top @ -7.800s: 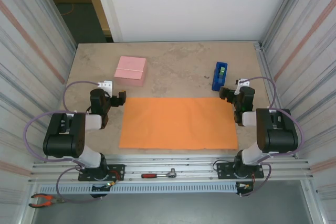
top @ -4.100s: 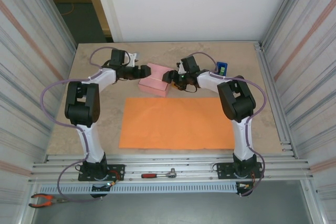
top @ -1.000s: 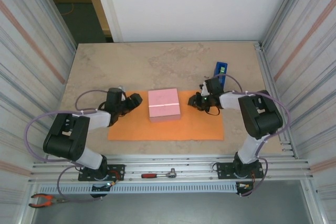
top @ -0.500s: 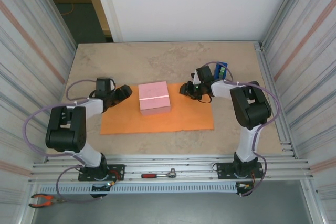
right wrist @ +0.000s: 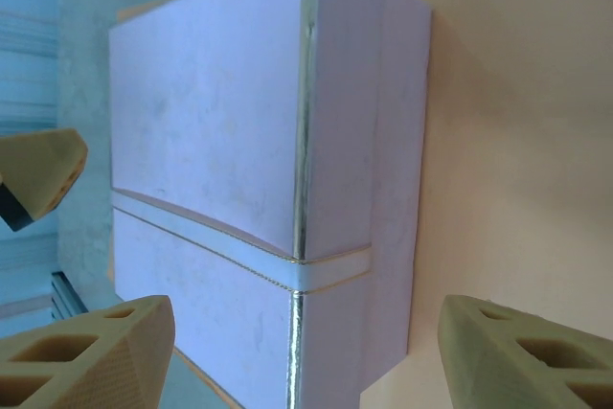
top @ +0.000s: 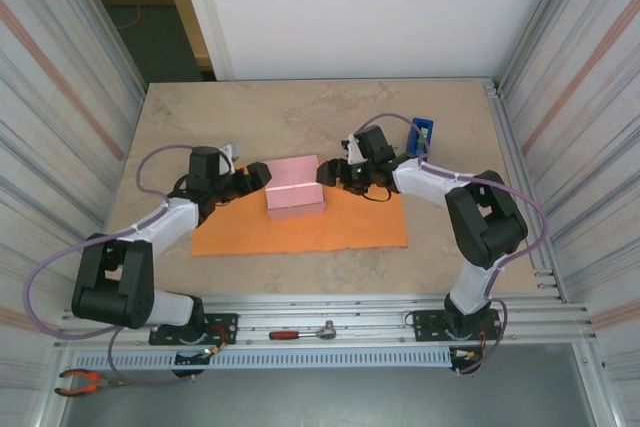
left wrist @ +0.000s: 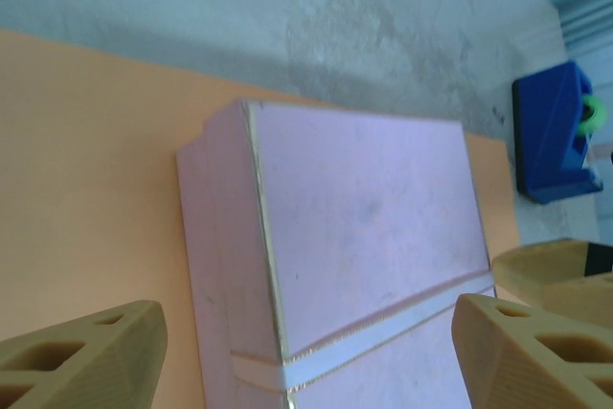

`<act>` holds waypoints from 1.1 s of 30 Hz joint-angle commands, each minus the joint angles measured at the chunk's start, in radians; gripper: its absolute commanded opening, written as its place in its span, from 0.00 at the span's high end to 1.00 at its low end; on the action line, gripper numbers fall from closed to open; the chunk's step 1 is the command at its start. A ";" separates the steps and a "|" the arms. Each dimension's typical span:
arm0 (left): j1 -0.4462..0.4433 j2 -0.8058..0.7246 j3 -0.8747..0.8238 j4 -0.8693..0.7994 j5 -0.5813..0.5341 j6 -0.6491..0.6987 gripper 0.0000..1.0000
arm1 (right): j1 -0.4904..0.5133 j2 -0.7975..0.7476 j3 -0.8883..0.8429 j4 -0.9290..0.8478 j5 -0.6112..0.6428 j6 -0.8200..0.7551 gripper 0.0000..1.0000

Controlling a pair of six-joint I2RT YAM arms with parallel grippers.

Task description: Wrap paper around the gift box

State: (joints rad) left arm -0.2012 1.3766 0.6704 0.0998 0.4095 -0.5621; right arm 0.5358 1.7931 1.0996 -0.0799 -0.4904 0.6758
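- Two open pairs: left fingers [left wrist: 81, 361] and right fingers [right wrist: 86, 356], gripping nothing.
- Between them sits the box [top: 295, 185], on the paper [top: 350, 227].
- Any finger nudge could skid box off-centre, creasing paper.

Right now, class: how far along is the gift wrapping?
Done: the gift box sits on the paper, near its far edge. In hand: the left gripper and right gripper, both open, flank the box without clamping it. Left: the paper lies flat, no flap folded over, and the tape dispenser stands untouched.
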 commanded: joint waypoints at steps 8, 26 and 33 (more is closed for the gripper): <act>-0.053 0.111 0.012 0.026 0.053 0.013 0.27 | 0.035 0.076 0.058 0.018 0.006 0.041 0.38; -0.191 0.071 0.091 0.009 0.084 -0.021 0.35 | 0.050 -0.107 -0.066 0.051 0.037 0.076 0.66; -0.210 0.077 0.059 0.030 0.070 -0.027 0.35 | 0.050 -0.175 -0.159 0.054 0.074 0.081 0.66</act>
State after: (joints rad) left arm -0.3912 1.4811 0.7200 0.0711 0.4232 -0.5770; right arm 0.5674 1.6550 0.9657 -0.0578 -0.4023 0.7330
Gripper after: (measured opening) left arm 0.654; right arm 0.345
